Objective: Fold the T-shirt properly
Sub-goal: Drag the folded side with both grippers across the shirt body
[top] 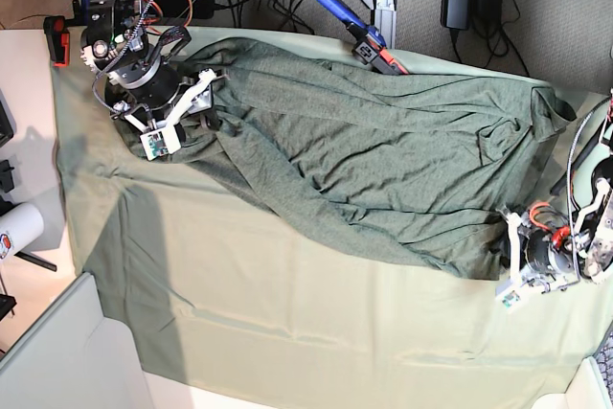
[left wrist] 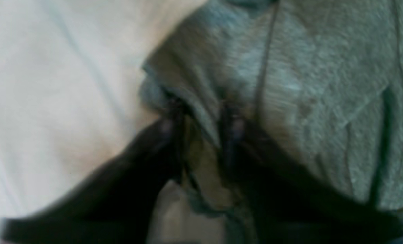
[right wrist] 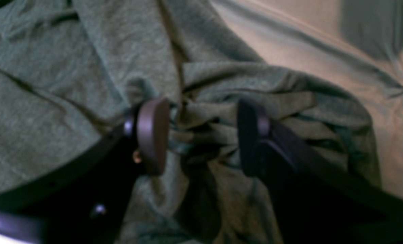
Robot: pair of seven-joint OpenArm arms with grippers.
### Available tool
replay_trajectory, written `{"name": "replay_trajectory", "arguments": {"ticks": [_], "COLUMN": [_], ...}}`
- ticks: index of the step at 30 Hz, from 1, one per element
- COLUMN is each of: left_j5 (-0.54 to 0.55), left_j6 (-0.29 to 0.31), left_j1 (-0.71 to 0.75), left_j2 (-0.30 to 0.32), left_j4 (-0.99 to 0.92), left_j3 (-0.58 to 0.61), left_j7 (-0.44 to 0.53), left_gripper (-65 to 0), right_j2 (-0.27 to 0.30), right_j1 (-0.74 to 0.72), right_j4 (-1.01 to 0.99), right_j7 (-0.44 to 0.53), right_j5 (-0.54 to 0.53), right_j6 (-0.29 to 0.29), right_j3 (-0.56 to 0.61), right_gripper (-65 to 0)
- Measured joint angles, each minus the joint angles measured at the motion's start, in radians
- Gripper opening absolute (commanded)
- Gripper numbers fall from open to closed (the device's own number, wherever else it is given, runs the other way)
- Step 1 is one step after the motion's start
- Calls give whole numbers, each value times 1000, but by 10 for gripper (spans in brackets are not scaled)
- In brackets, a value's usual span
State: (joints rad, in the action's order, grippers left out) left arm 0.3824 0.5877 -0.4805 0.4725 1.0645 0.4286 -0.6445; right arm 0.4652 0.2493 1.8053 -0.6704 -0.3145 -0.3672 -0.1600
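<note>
The T-shirt is dark heathered olive and lies wrinkled and spread diagonally over the pale green table cloth. In the base view my right gripper is at the shirt's far-left end. In the right wrist view the right gripper is open over a bunch of T-shirt fabric, its pads apart. My left gripper is at the shirt's near-right corner. In the blurred left wrist view the left gripper is closed on a fold at the T-shirt edge, beside the bare cloth.
A blue and red tool lies at the table's back edge, near cables and power bricks. A white roll stands off the table's left side. A pale panel sits at the front left corner.
</note>
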Motion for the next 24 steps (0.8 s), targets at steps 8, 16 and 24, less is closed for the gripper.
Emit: {"name": "replay_trajectory", "arguments": {"ticks": [8,16,24], "left_j5": [-9,58,130], "left_j6": [0,0,3], "left_j1": [0,-2,89], "left_j2": [19,104,192], "left_j4": [31,250,503], "left_j3": [0,0,2], "left_j7": [73,-11,-71], "left_gripper": [-650,-650,-650], "right_j2": [0,0,0], "right_j1": [0,0,0], "right_j4": [0,0,0], "right_j7": [0,-1,-1], "right_j5": [1,-1,-2], "right_j6": [0,0,0], "right_j3": [0,0,0], "right_gripper": [-329,-329,-329]}}
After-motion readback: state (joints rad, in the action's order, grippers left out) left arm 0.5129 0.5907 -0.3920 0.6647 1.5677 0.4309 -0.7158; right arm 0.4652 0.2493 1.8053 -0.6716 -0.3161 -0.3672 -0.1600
